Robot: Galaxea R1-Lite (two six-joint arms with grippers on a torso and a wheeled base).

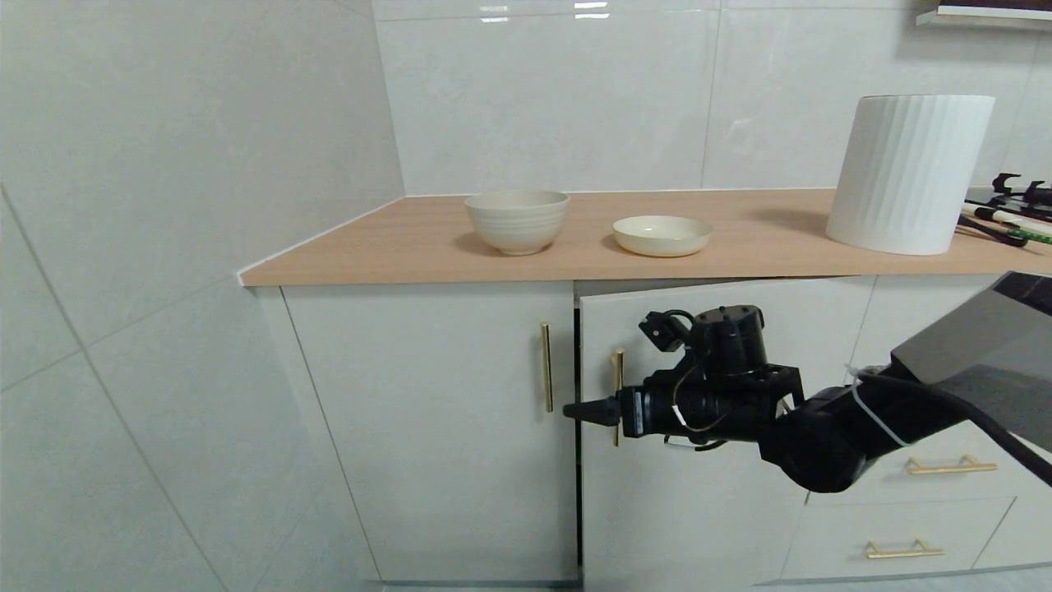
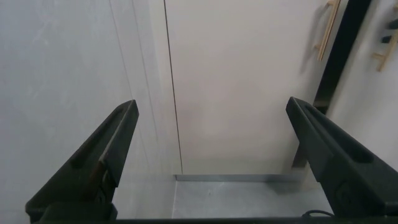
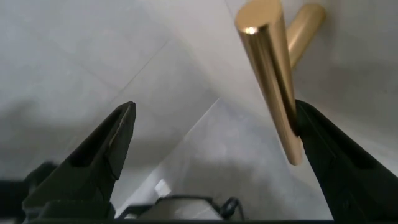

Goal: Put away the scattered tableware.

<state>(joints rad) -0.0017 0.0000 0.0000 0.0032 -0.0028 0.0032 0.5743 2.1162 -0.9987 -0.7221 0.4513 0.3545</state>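
While the bowl (image 1: 517,220) and the dish (image 1: 662,235) to its right are left on the countertop (image 1: 394,247), the right gripper (image 1: 577,409) is held wide open with a brass door handle (image 3: 270,81) between its fingers, not clamped. The left gripper (image 2: 211,106) is spread open and empty.

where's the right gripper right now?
Head view, centre: the right gripper is in front of the cabinet, between its left handle and right handle, below the counter edge under the plate.
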